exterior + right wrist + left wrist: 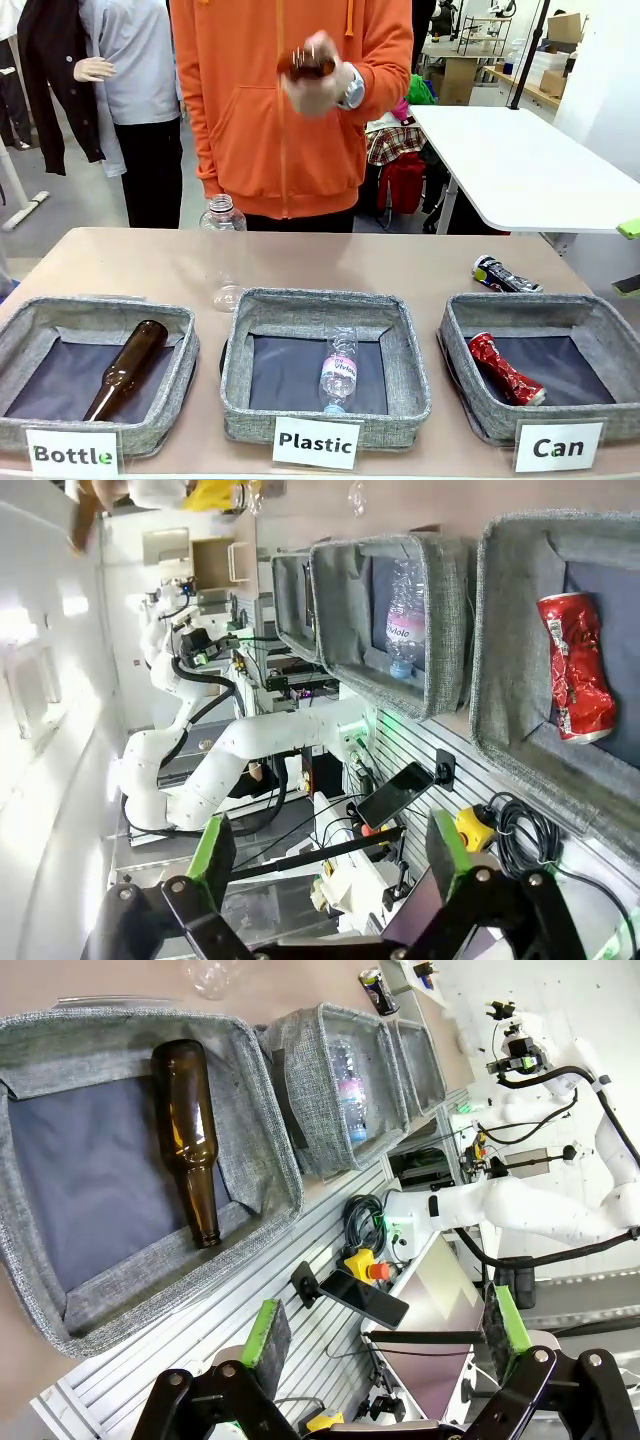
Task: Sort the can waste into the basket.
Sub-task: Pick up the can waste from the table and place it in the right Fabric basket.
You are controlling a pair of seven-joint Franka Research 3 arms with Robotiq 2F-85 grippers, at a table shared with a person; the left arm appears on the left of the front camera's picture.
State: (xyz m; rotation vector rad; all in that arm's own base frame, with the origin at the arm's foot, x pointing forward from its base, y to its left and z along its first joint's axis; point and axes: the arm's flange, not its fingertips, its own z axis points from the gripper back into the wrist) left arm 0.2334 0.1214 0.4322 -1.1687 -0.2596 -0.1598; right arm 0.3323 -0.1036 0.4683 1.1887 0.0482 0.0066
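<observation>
Over on the right, the red can (507,369) lies on the dark base of the basket (480,420) labelled "Can", slanting towards its front right corner. The silver and black can (505,275) is outside it, lying on the surface (400,260) just behind the basket's far rim.

The middle bin (250,400), marked "Plastic", holds one clear bottle (339,375) with a pink label. The left bin (150,432), marked "Bottle", has a brown glass bottle (127,368) lying aslant in it. Another clear bottle (222,250) stands upright on the surface behind the gap between those two bins.

Across from the robot stands a person in an orange hoodie (260,120), one hand (325,85) raised at chest height around a second brown bottle (306,66).

The left jaws stand spread wide, green pads (263,1328) well apart with nothing between them, back on the robot's side of the "Bottle" bin. The right jaws are spread just as wide, pads (212,845) apart and empty, back from the "Can" basket.
</observation>
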